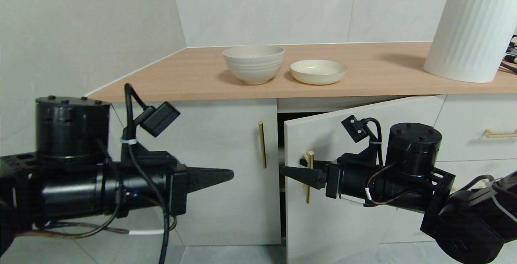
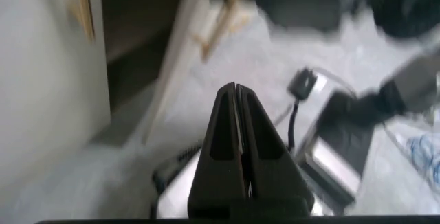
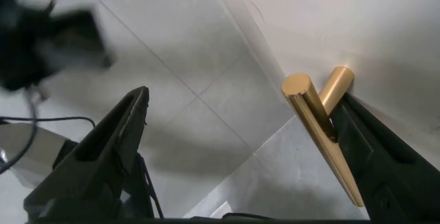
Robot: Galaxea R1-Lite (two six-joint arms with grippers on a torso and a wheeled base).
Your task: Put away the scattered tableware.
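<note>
Left fingers (image 1: 210, 176) (image 2: 227, 128) pressed together, holding nothing, in free air in front of the closed door (image 1: 226, 134). Right fingers (image 1: 299, 174) (image 3: 117, 155) spread, with the gold handle (image 1: 309, 177) (image 3: 320, 135) between them, against one finger. Its cabinet door (image 1: 343, 134) is ajar. Bowl (image 1: 253, 64) and shallow dish (image 1: 318, 71) sit side by side on the desk (image 1: 181, 78), above and beyond both sets of fingers, well apart from them.

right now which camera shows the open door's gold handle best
Right wrist view: the gold handle is close up, beside one finger of the open right claw. The head view shows it small, partly behind that claw; the left wrist view, blurred.
</note>
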